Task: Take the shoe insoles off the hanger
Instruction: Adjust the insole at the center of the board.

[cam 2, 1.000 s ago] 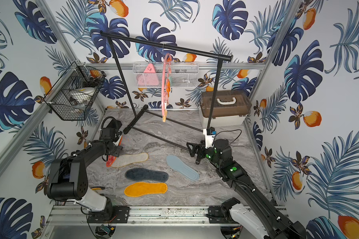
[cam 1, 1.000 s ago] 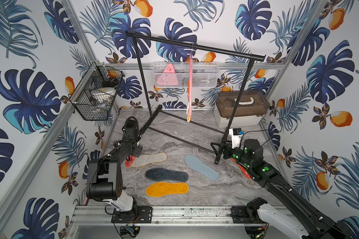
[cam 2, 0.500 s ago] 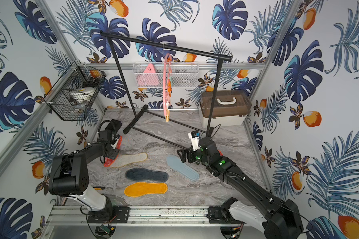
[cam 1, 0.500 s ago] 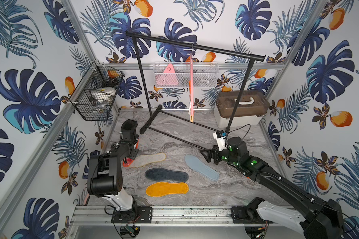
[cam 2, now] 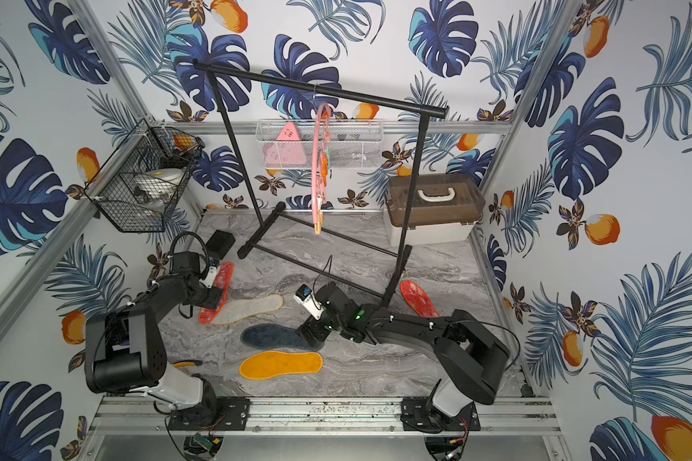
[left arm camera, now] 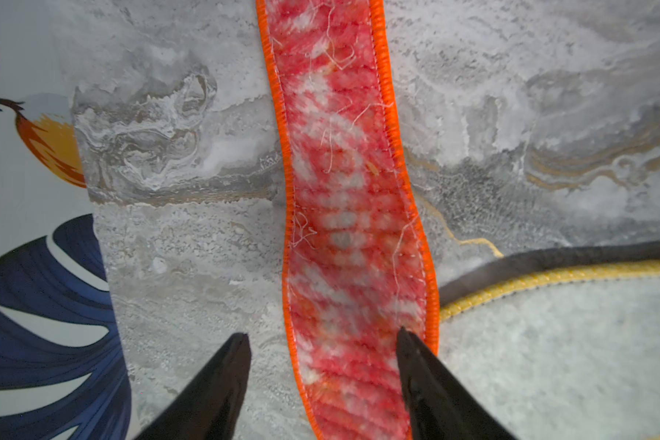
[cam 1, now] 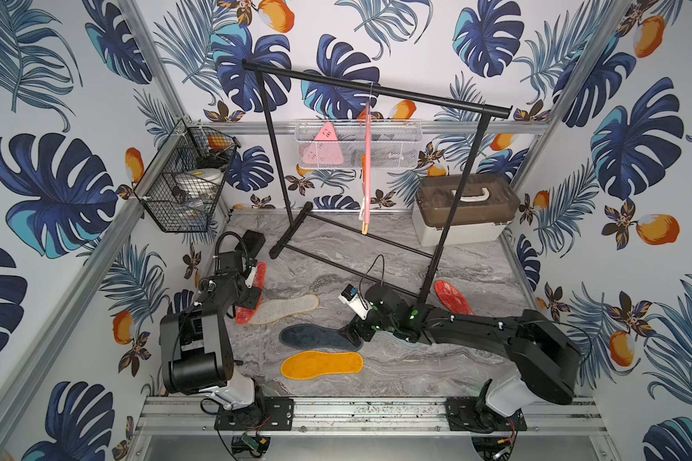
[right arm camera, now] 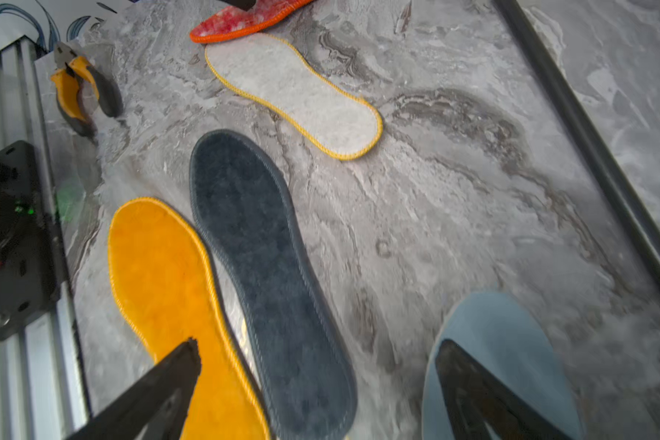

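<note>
The pink hanger [cam 1: 366,159] hangs on the black rail with nothing clipped to it. All the shoe insoles lie on the marble floor. They are orange [cam 1: 322,363], navy [cam 1: 316,337], cream [cam 1: 284,309], a red mesh one [cam 1: 259,275] at the left and another [cam 1: 452,297] by the rail's foot. The light blue one [right arm camera: 503,343] is mostly under my right arm. My left gripper [left arm camera: 322,337] is open low over the left red insole [left arm camera: 343,190], one fingertip above it and one above the floor. My right gripper [right arm camera: 317,343] is wide open over the navy insole's end.
The tall black garment rail [cam 1: 376,90] stands across the middle, its base bars on the floor. A brown-lidded box [cam 1: 462,207] sits back right and a wire basket [cam 1: 188,179] hangs on the left wall. Pliers [right arm camera: 79,95] lie near the front rail.
My right arm has swung left from the right red insole to above the navy one. The left gripper has shifted slightly, and the left red insole now lies flatter. The hanger has swayed a little.
</note>
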Robot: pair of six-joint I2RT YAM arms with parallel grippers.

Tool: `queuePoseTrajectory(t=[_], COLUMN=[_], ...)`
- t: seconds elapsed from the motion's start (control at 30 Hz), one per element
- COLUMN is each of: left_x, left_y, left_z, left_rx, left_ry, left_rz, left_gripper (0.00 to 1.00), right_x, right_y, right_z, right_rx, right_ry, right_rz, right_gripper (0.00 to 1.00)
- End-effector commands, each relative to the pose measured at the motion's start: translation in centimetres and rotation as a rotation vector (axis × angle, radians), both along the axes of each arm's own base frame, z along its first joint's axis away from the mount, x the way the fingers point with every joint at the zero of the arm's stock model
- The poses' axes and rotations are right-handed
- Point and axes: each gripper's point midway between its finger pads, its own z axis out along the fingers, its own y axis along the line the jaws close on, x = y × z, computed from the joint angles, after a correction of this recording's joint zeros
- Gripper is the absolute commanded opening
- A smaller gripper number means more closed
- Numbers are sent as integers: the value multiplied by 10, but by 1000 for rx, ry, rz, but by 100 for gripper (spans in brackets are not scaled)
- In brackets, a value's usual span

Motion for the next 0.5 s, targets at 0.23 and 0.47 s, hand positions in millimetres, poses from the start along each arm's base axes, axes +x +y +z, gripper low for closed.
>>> queuePoseTrajectory(t=[0.23, 0.47], left_x=[-4, -4], left_y=[-12, -12], left_z=[6, 3], left_rx=[-140, -153], left_ry=[-20, -24], left_rz=[74, 89], left_gripper=[67, 66], right_x=[55, 75], right_y=[60, 85], right_z=[-21, -49], right_rx=[296, 357], right_ry=[227, 377], right_rz=[-369, -478], right_gripper=[75, 56])
